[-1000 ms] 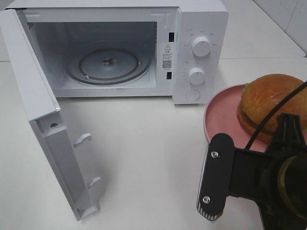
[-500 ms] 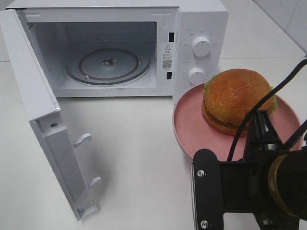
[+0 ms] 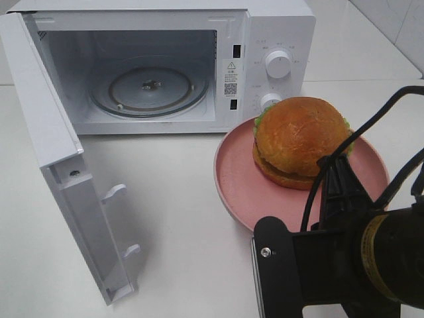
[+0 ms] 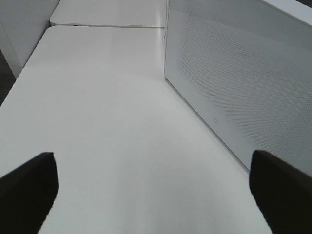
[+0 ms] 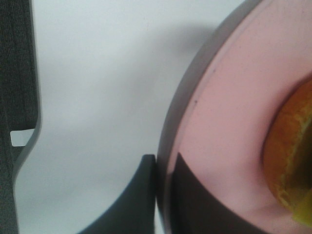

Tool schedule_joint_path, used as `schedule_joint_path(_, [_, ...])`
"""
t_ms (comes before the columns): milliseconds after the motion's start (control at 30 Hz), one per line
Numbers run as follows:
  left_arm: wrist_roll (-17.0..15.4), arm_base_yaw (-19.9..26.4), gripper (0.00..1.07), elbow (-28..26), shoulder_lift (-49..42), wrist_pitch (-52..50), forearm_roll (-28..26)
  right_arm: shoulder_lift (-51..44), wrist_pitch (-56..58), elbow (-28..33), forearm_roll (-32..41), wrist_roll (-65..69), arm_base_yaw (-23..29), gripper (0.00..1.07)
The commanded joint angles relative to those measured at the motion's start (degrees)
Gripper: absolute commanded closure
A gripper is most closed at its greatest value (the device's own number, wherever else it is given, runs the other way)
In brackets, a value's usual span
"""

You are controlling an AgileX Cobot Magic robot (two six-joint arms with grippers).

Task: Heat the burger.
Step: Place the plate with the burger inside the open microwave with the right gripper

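Your right tool [image 5: 164, 163] is pinched on the rim of the pink plate [image 3: 238, 179], one finger above the edge and one below it. The burger [image 3: 298, 142] sits on that plate, right of centre in the high view, just in front of the microwave's control panel and covering part of the lower knob. From its shadow in the right wrist view, the plate looks raised off the desk [image 3: 179, 199], though you cannot be sure of that from these angles.

Your left tool [image 4: 155, 187] is spread wide and holds nothing. It hangs over bare desk with the perforated outer face of the door beside it.

The microwave [image 3: 278, 26] fills the upper left of the high view. Its door [image 3: 46, 132] is swung fully open toward the lower left, and the glass turntable [image 3: 149, 89] inside is bare.

As a judgement, you are roughly a third of the way through. The door is open and the plate is gripped, but the burger is not yet inside. What remains is to carry the plate leftward and in through the opening, set it on the turntable, release, withdraw, shut the door and turn the controls. Watch the plate's tilt, since a one-sided rim grip could let the burger slide.
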Motion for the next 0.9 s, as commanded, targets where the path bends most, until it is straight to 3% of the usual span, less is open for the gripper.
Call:
schedule_joint_path(33, [-0.23, 0.23, 0.04, 0.23, -1.26, -0.80, -0.23, -0.34, -1.43, 0.17, -3.72, -2.18, 0.00, 1.07])
schedule_joint_path(500, [-0.23, 0.23, 0.04, 0.23, -1.26, -0.80, -0.23, -0.34, -6.88, 0.17, -3.27, -11.12, -0.11, 1.07])
schedule_joint_path(900, [-0.23, 0.23, 0.04, 0.23, -1.26, -0.80, -0.23, -0.34, -15.36, 0.17, 1.95, -27.73, -10.08, 1.07])
